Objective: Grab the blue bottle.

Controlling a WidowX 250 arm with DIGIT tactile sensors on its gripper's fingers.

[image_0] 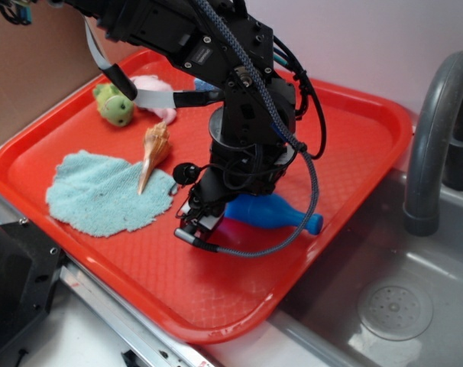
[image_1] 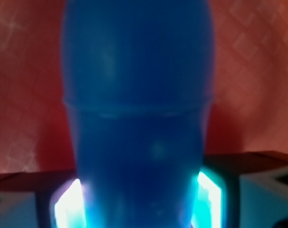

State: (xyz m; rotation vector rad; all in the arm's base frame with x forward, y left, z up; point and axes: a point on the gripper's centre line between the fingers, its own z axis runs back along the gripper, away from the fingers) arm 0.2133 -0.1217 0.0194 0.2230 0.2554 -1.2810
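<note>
the blue bottle (image_0: pixel 271 212) lay on its side on the red tray (image_0: pixel 354 138), just beside the towel (image_0: pixel 101 191). the jaws were seen closed on its wide body, clamping it. a firm, centred closing was judged best, since the smooth round plastic could roll or slip.

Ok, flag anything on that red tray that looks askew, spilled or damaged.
Nothing looks spilled or damaged. The blue bottle lies on its side on the red tray, between the gripper's fingers. The teal cloth is spread rumpled, with a seashell resting partly on it.
</note>
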